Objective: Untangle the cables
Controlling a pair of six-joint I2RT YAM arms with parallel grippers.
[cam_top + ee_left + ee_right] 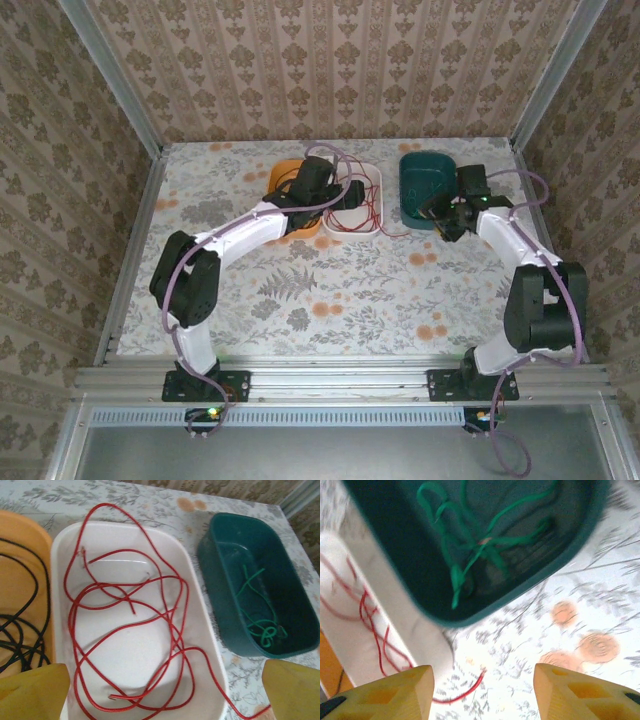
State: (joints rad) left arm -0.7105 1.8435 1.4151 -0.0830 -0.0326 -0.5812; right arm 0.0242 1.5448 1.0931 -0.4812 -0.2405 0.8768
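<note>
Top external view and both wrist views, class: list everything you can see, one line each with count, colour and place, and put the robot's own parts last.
red cables: several, red, looped in the white tray, one end trailing onto the table
green cable: one, green, bunched in the dark green tray
black cable: count unclear, black, coiled in the orange tray
white tray: one, white, middle of the three
orange tray: one, orange, left of the white tray
dark green tray: one, dark green, right of the white tray
table: one, floral pattern, under everything
left arm, right arm: two, white and black, reaching to the trays
left pincer: one, yellow fingers, open above the white tray
right pincer: one, yellow fingers, open beside the dark green tray
</note>
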